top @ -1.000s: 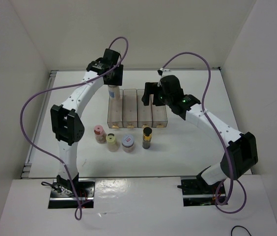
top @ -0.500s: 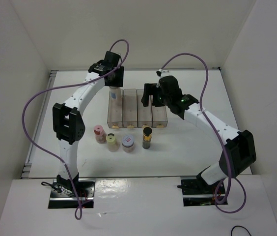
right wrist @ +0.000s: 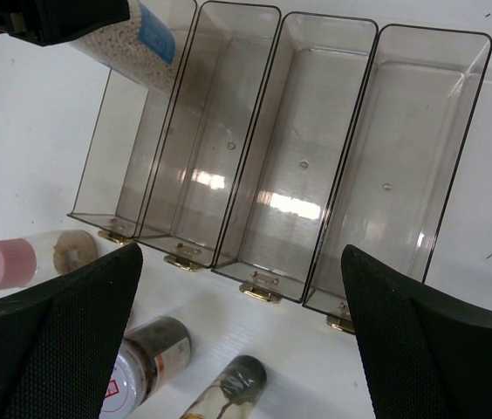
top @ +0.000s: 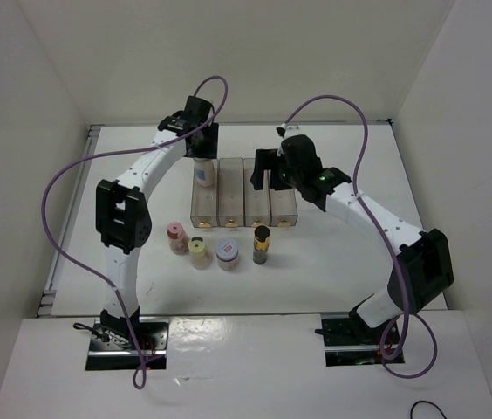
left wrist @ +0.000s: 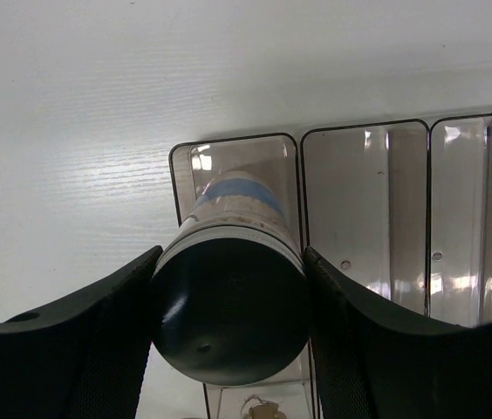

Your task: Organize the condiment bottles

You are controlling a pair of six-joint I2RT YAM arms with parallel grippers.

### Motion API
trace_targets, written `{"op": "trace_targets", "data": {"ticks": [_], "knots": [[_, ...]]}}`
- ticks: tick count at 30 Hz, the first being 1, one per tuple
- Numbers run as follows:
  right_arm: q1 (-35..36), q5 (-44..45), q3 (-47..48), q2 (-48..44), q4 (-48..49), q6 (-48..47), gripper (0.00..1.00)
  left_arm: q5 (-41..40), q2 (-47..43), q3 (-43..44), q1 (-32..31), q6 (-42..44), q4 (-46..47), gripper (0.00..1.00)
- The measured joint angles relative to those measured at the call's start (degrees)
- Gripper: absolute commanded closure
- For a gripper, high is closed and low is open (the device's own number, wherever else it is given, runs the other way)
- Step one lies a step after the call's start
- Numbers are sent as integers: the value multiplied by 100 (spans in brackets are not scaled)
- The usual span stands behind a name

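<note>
My left gripper is shut on the tall white bottle just below its dark cap. The bottle hangs tilted over the leftmost compartment of the clear rack; whether it touches the floor I cannot tell. It also shows in the right wrist view as the white bottle. My right gripper is open above the rack's front edge, holding nothing. In front of the rack stand the pink-capped bottle, yellow-capped bottle, white-lidded jar and slim dark bottle.
The rack's other three compartments hold nothing. White walls enclose the table on the left, back and right. Purple cables arc above both arms.
My left gripper has carried the white bottle a little way down over the leftmost compartment. The right arm has barely shifted.
</note>
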Motion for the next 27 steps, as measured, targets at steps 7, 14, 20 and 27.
{"op": "trace_targets", "data": {"ticks": [7,14,20,27], "knots": [[0,-44,0,44,-2,0,1,55,28,0,0,2,48,33],[0,-59,0,66,-26,0,1,57,92,0,0,7,155,21],[0,-63,0,66,-66,0,1,-203,85,0,-26,7,157,0],[0,-114,-2,61,-70,22,1,-323,-483,-254,-116,4,26,0]]}}
